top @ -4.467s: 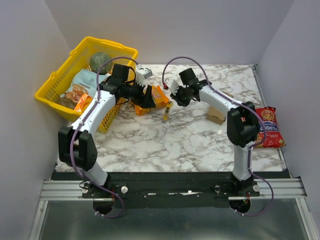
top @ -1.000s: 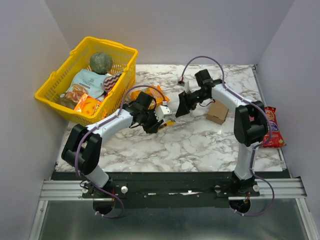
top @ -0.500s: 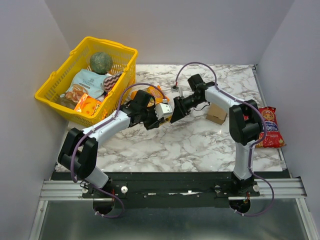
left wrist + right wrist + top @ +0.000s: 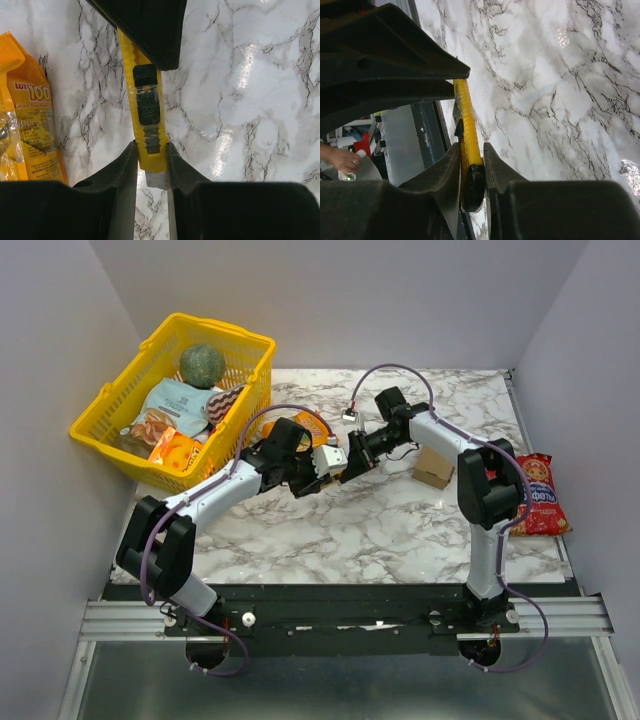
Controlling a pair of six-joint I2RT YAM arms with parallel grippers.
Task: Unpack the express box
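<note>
The left tool [image 4: 151,152] and right tool [image 4: 471,150] each clamp an end of the slim yellow plastic utility knife [image 4: 148,107], likely a handover for slitting the small brown cardboard express box [image 4: 434,468] just right

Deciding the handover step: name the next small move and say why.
Probably open the left gripper: both it and the right gripper clamp the yellow utility knife, and the express box lies beside the right arm.

right gripper [image 4: 471,152]: moved in, clamped onto yellow knife [image 4: 148,107] | yellow knife: lifted, now in left gripper [image 4: 151,149]
</note>
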